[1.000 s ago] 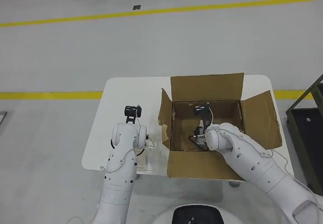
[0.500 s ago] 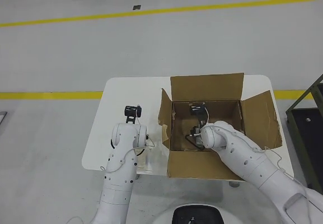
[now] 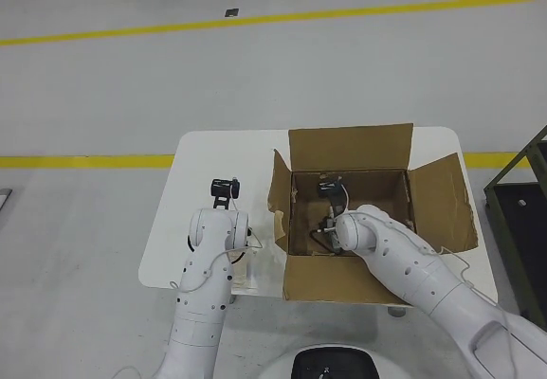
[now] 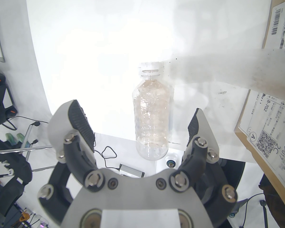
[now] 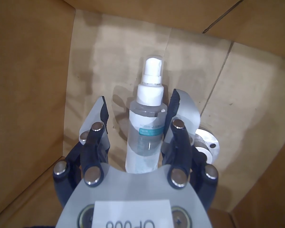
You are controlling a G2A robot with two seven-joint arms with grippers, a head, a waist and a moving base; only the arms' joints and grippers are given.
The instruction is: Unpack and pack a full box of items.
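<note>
Right gripper [image 5: 139,100] sits inside the box [image 5: 26,72], fingers apart astride the spray bottle [image 5: 144,129], ready to clamp, I'd say. Left gripper [image 4: 136,110] hangs spread, clear bottle [image 4: 152,119] lying beneath.

Spread jaws straddle spray bottle [image 5: 145,129] inside box [image 5: 33,48].

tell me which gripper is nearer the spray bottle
Right. The right gripper sits open around the spray bottle inside the box; the left gripper is outside, over the table by a clear bottle.
</note>
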